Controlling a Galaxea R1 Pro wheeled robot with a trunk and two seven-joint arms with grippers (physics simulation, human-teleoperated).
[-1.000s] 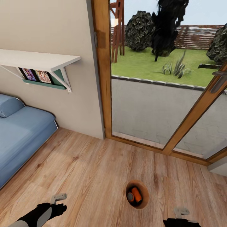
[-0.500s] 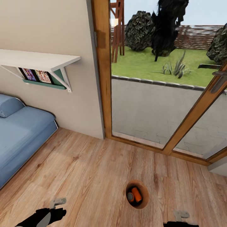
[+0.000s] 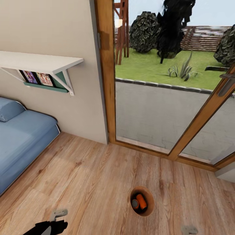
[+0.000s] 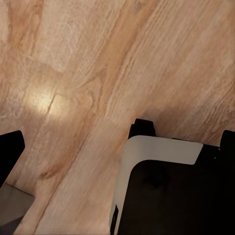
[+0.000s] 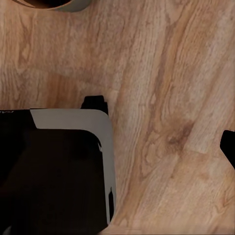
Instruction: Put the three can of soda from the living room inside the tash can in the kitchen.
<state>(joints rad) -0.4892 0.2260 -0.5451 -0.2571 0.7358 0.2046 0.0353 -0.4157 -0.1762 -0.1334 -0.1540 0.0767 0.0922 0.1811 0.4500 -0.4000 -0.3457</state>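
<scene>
A: Two orange soda cans (image 3: 139, 202) at most can be made out from the head camera, lying down inside the brown bin (image 3: 150, 209); one orange side and one grey end show, and I cannot tell whether that is one can or two. The bin stands on the wood floor (image 3: 98, 176), ahead of and between the two claws.

B: Claws?

A: Left claw (image 3: 56, 216) low at the frame edge, well apart from the bin on its left. Right claw (image 3: 189, 229) barely peeks in, to the bin's right. Neither holds anything that I can see; whether the fingers are spread or pressed together, cannot tell.

B: Room?

A: Blue sofa (image 3: 23, 137), wall shelf (image 3: 39, 62), glass doors (image 3: 169, 98) to a garden. Living room, not kitchen.

B: Left wrist camera?

A: Floor planks (image 4: 98, 73) beyond the claw and the robot's own base (image 4: 166, 191) below it. No can between the fingers.

B: Right wrist camera?

A: Floor, base (image 5: 54, 171), and a sliver of the bin's rim (image 5: 63, 5) far out ahead of the claw.

B: Step?

A: Judgement: between pickups. Next calls for finding any can not yet binned, then getting the bin to the kitchen.
</scene>
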